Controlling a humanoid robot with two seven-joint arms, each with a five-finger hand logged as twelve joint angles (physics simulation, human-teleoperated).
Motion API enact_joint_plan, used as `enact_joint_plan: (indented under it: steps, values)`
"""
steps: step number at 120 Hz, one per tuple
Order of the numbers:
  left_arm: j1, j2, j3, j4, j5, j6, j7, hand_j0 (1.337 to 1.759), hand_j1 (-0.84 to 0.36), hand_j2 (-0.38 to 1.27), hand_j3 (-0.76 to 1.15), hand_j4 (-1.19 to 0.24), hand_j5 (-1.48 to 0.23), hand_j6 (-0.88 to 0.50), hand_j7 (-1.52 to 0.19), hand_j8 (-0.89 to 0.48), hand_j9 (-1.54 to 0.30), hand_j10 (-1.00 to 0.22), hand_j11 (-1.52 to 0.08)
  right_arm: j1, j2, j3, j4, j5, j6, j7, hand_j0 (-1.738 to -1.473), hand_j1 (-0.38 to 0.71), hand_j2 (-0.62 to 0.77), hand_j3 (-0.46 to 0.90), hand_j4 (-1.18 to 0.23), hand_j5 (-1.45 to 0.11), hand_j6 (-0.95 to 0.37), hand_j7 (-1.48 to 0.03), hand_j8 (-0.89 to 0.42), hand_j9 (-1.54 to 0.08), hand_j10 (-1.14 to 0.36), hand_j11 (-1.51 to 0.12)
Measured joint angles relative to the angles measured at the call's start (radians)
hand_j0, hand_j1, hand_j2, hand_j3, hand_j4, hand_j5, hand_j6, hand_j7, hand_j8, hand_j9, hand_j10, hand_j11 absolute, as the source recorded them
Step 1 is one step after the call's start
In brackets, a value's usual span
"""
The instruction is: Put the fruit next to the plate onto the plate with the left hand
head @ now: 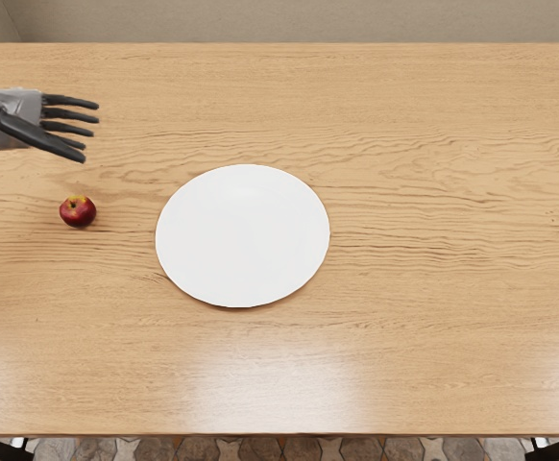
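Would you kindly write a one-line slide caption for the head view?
Left hand, fingers spread, hovers above a red apple lying beside an empty white plate on a wooden table.

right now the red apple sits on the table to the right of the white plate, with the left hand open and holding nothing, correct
Not quite. The head view shows the red apple on the table to the left of the white plate, not the right. The rest holds: the left hand is open and holding nothing.
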Motion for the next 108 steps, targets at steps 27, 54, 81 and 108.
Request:
enact_joint_plan:
  steps: [27, 54, 81, 108]
  values:
    - [-0.004, 0.001, -0.053, -0.008, 0.093, 0.0, 0.003, 1.658, 0.05, 0.05, 0.0, -0.25, -0.32, -0.25, -0.32, -0.25, -0.32, -0.25, -0.32, 0.004, 0.0, 0.0, -0.002, 0.0, 0.0, 0.0, -1.658, -0.31, -0.01, 0.0, -0.04, -0.05, -0.04, -0.05, -0.04, -0.05, -0.04, -0.05]
    - [0.008, 0.03, -0.041, -0.258, 0.462, 0.131, 0.112, 1.658, 0.05, 0.05, 0.0, -0.25, -0.32, -0.25, -0.32, -0.25, -0.32, -0.25, -0.32, 0.006, 0.0, 0.0, -0.003, 0.0, 0.0, 0.0, -1.658, -0.31, -0.01, 0.0, -0.04, -0.05, -0.04, -0.05, -0.04, -0.05, -0.04, -0.05]
    - [-0.005, 0.01, 0.127, -0.385, 0.757, 0.484, 0.171, 1.658, 0.05, 0.05, 0.0, -0.25, -0.32, -0.25, -0.32, -0.25, -0.32, -0.25, -0.32, 0.007, 0.0, 0.0, -0.003, 0.0, 0.0, 0.0, -1.658, -0.31, -0.01, 0.0, -0.04, -0.05, -0.04, -0.05, -0.04, -0.05, -0.04, -0.05]
    - [0.005, -0.004, 0.252, -0.48, 0.86, 0.56, 0.177, 1.658, 0.05, 0.05, 0.0, -0.25, -0.33, -0.26, -0.33, -0.26, -0.32, -0.25, -0.32, 0.008, 0.0, 0.0, -0.003, 0.0, 0.0, 0.0, -1.658, -0.31, -0.01, 0.0, -0.04, -0.05, -0.04, -0.05, -0.04, -0.05, -0.04, -0.05]
